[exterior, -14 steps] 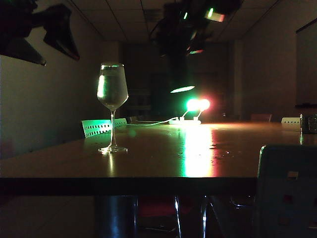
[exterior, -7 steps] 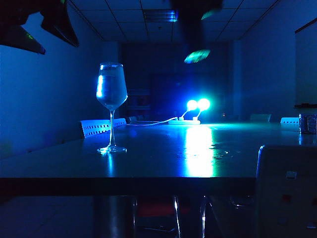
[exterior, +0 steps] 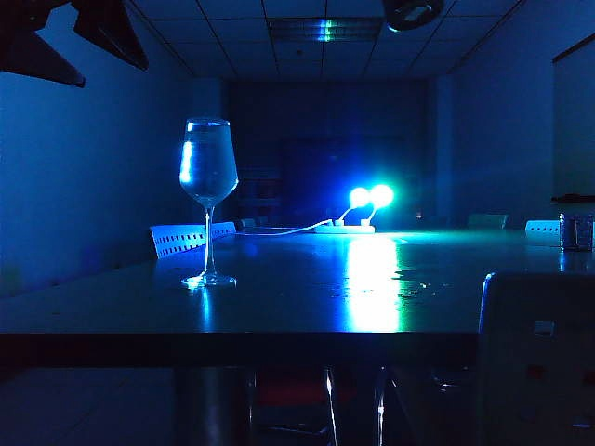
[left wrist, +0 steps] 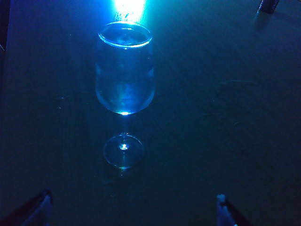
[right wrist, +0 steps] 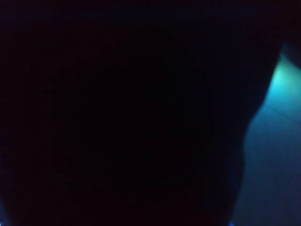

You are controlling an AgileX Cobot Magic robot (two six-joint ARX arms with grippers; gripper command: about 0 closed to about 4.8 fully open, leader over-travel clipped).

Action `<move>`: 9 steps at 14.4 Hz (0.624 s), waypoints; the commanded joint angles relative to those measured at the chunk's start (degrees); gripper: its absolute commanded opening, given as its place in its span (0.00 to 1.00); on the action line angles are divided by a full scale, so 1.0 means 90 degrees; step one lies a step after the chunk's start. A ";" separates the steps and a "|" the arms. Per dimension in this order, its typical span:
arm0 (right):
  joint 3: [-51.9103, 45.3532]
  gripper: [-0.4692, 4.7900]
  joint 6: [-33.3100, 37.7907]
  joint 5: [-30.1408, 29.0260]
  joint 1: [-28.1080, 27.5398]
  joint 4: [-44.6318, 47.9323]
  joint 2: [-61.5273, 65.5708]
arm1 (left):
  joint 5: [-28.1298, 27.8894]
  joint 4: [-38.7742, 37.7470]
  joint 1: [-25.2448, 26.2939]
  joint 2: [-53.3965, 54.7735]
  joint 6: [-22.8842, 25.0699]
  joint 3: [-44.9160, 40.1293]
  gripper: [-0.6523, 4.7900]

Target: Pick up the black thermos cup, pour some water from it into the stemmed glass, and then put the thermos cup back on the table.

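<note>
The stemmed glass (exterior: pixel 209 172) stands upright on the table (exterior: pixel 297 307) at the left, with water in its bowl. In the left wrist view the glass (left wrist: pixel 124 70) is just ahead of my left gripper (left wrist: pixel 133 207), which is open, its fingertips (left wrist: pixel 44 203) wide apart and nothing between them. In the exterior view this gripper (exterior: pixel 79 46) hangs at the top left, above and left of the glass. The black thermos cup (right wrist: pixel 122 113) fills the right wrist view as a dark mass, with my right gripper shut on it. Only its round underside (exterior: pixel 412 11) shows at the exterior view's top edge.
Two bright lamps (exterior: pixel 370 196) with a cable stand at the table's far end and glare across its top. A perforated chair back (exterior: pixel 191 238) is behind the glass. A small container (exterior: pixel 576 231) sits far right. A chair (exterior: pixel 539 353) stands near right.
The thermos cup in my right gripper has risen from mid-air above the table to the top edge of the exterior view. The lighting turned from green and red to blue.
</note>
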 commanded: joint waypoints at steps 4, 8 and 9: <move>-0.4014 0.40 0.0369 -0.0466 -0.0034 0.4403 -0.0211 | 0.0034 -0.0100 -0.0005 -0.0034 0.0019 0.0027 1.00; -0.6105 0.40 0.0750 -0.0440 -0.0457 0.7881 0.0029 | 0.0034 -0.0168 -0.0005 -0.0034 0.0160 0.0027 1.00; -0.6152 0.40 0.0811 -0.0440 -0.0602 0.7968 0.0248 | 0.0036 -0.0168 -0.0005 -0.0034 0.0160 0.0024 1.00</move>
